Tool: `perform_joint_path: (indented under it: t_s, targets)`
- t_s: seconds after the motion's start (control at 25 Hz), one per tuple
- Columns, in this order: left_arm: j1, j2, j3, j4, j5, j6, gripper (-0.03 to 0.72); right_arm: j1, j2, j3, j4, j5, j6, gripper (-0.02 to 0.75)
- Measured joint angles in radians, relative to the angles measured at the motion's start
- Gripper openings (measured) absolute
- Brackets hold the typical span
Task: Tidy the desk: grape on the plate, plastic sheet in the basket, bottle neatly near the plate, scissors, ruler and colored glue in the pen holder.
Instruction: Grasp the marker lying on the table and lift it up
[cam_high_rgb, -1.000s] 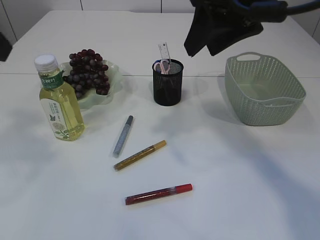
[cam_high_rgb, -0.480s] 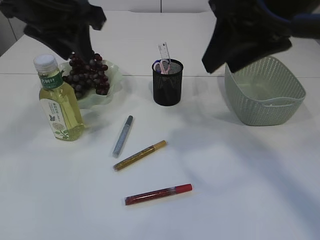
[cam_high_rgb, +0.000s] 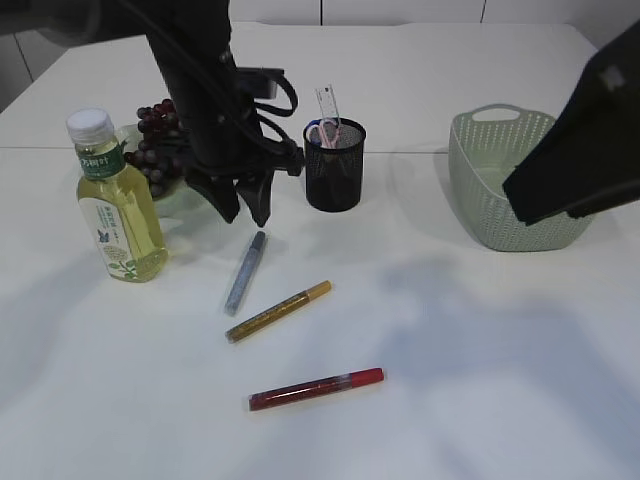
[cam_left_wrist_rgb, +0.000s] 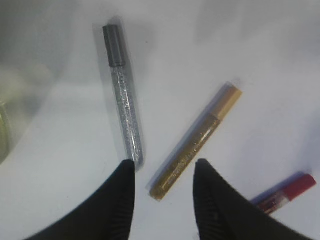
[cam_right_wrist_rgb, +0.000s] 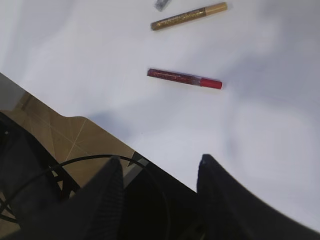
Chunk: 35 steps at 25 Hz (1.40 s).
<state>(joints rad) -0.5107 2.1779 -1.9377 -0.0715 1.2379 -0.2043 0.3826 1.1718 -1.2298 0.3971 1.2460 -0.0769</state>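
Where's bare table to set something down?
Free: the wide stretch right of the red glue pen, in front of the basket. Also the near-left corner below the bottle. Crowded: around the silver pen and gold pen, under the left gripper.

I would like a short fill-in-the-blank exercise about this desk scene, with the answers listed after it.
1. The grapes lie on a plate behind the ____ with the white cap.
2. The ruler stands inside the black mesh ____.
3. Three glue pens lie flat on the table: silver, gold and ____.
4. The left gripper hangs with open jaws above the ____ glue pen.

Missing words: bottle; pen holder; red; silver
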Motion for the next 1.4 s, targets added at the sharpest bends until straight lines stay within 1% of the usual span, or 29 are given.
perform_joint_path:
  t_s: [0.08,0.24,0.72,1.4]
  targets:
    - [0.019,0.057,-0.022,-0.020,0.000,0.000,0.289,0.000,-0.027,0.000,0.002,0.000,0.000,0.386]
    - [0.043,0.121,-0.049,-0.022,-0.006,0.002,0.289,0.000,-0.044,0.002,0.002,0.000,0.002,0.386]
    - [0.045,0.224,-0.057,-0.016,-0.016,0.010,0.289,0.000,-0.044,0.002,0.002,0.000,0.002,0.386]
    - [0.045,0.261,-0.057,-0.026,-0.018,0.013,0.289,0.000,-0.044,0.002,0.002,0.000,0.002,0.386]
